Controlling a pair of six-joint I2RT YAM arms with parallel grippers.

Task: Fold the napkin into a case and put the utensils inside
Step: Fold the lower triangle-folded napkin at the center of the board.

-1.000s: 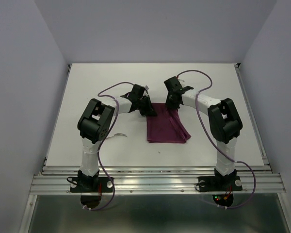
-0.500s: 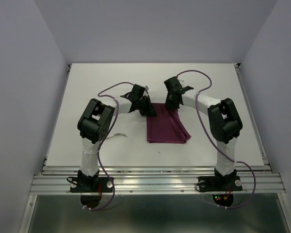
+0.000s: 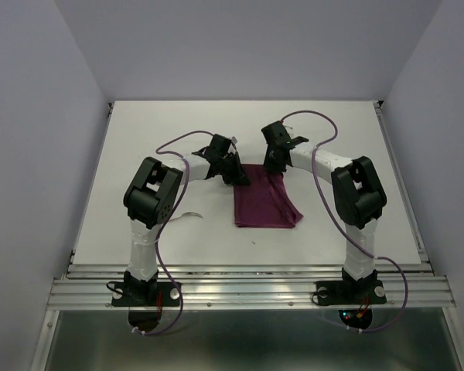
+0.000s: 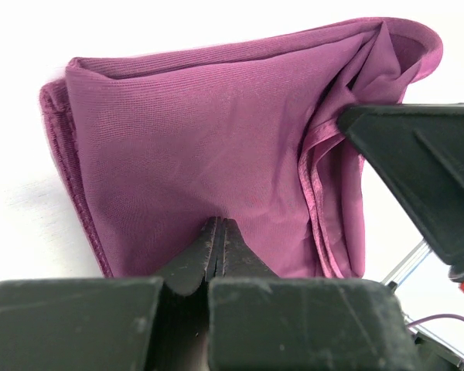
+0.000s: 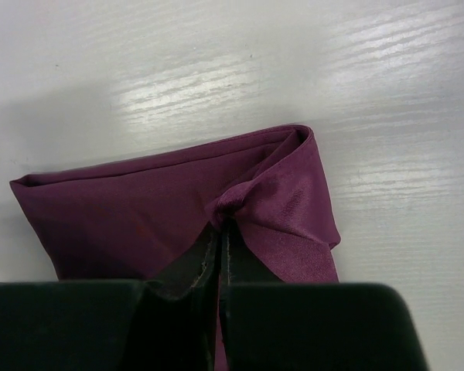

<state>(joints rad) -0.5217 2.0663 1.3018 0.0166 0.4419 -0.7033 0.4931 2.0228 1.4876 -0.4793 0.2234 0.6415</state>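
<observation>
The burgundy napkin (image 3: 264,201) lies folded in layers as a broad rectangle at mid-table; no narrow case shows. My left gripper (image 3: 237,177) is at its far left corner, jaws shut with the tips pressing on the cloth (image 4: 219,224). My right gripper (image 3: 275,165) is at the far right corner, shut on a bunched fold of the napkin (image 5: 278,193) at its tips (image 5: 223,222). The right gripper's finger (image 4: 425,162) shows in the left wrist view beside the cloth's layered edge. Of the utensils only a slim pale sliver (image 3: 189,215) shows, next to the left arm.
The white table (image 3: 332,131) is walled by pale panels on the left, back and right. An aluminium rail (image 3: 247,290) runs along the near edge by both arm bases. Purple cables (image 3: 317,120) loop off the arms.
The right gripper has closed on the napkin's far right corner, and the cloth's near right corner drew in slightly. The left gripper stays shut in place.
</observation>
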